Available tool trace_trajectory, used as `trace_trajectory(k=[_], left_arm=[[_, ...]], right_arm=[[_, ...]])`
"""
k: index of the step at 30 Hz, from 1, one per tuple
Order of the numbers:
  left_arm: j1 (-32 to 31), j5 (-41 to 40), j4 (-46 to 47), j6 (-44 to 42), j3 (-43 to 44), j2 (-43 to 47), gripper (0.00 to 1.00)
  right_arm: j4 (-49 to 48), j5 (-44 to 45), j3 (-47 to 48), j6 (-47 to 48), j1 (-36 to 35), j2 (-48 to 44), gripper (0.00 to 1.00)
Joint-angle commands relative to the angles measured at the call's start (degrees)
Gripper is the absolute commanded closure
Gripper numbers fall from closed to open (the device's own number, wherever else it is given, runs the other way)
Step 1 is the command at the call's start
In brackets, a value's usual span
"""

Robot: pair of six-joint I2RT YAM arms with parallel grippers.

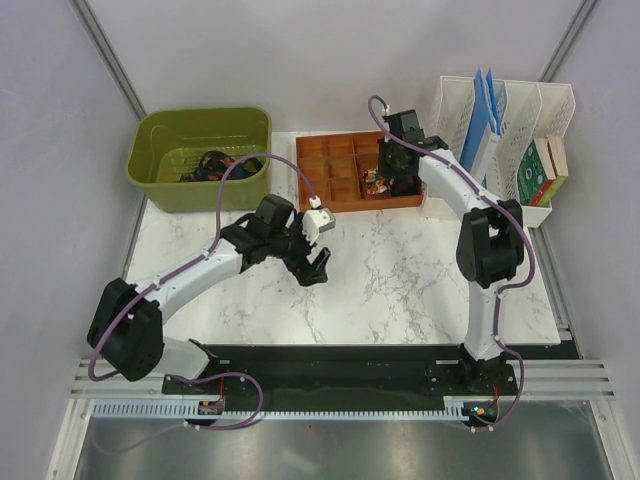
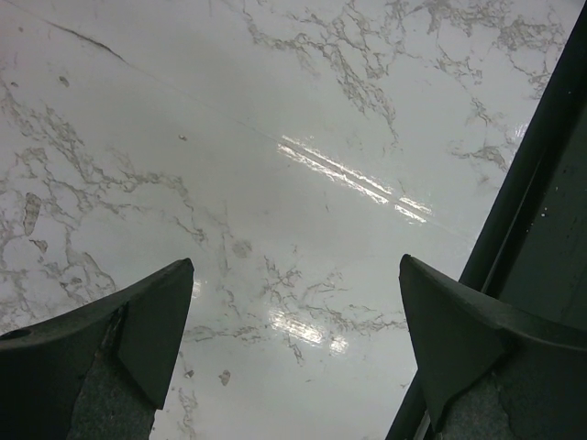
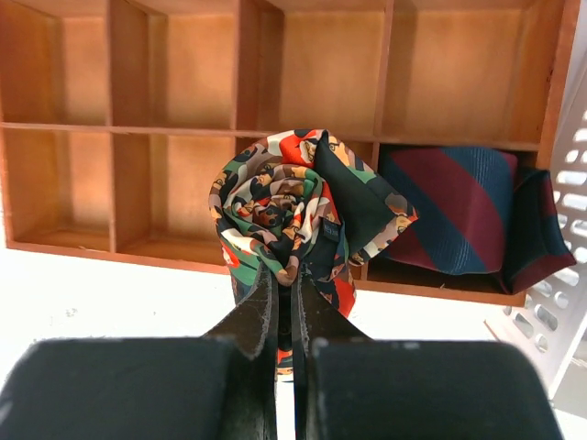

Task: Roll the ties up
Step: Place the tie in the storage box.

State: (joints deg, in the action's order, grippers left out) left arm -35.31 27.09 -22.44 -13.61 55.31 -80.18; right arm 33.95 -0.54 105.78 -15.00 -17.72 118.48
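At the near edge of the wooden tray [image 3: 110, 249], right gripper [image 3: 286, 280] clamps the rolled speckled tie [image 3: 293, 197]. The roll looks loose, so release short of a compartment may let it unfurl. Well clear of the tray, left gripper [image 2: 295, 275] stands wide, empty.

The white, marble-veined bench [image 1: 400, 285] carries a green plastic basin [image 1: 190, 192] at its far left, a wooden compartment tray [image 1: 340, 166] at the far middle, and a white file rack [image 1: 455, 115] at the far right. A black strip [image 1: 350, 356] runs along its near edge.
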Motion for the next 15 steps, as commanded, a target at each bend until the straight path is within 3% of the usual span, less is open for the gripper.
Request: trace_trajectory(k=[1,15], left_arm=[[0.3,-0.6,1.3,2.4,-1.5,3.0,0.0],[0.4,-1.5,1.3,2.5,-4.0,5.6,0.0]], right_arm=[[0.8,3.4,0.6,0.2,-0.5,1.9,1.0],[1.9,3.1,5.4,-1.1,-0.6,10.1,1.0]])
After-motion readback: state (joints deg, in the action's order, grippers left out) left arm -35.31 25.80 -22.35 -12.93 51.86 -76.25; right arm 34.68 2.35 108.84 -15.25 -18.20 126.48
